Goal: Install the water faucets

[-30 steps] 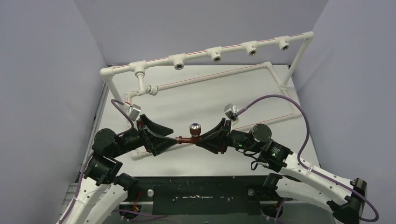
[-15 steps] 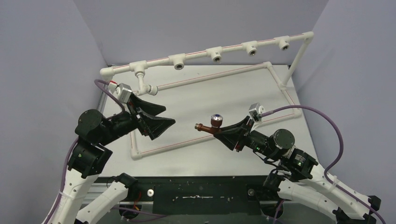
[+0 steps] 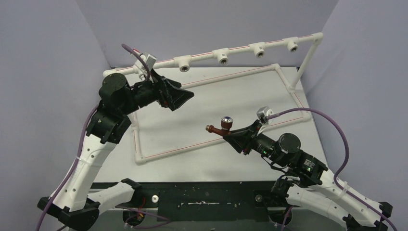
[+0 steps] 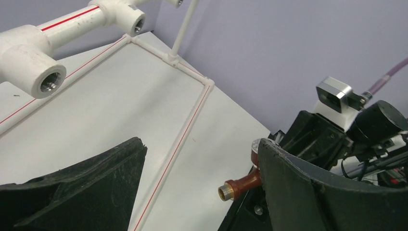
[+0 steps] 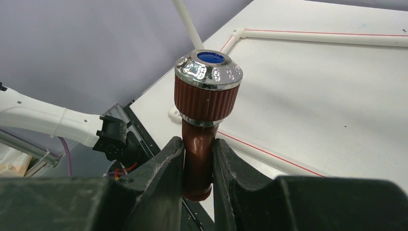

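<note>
Over the near rail of the pipe frame, toward its right side, find the right gripper clenched on the lower stem of the dark reddish-brown faucet, held clear of the table with the silvery, blue-centred knob cap upward and the brass threaded end pointing toward the frame's left side. At the left end of the frame's raised back rail, just in front of the tee sockets, locate the left gripper released, fingers spread wide.

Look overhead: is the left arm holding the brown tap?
No, the brown tap is clamped in the right jaws; the left jaws stand open.
</note>
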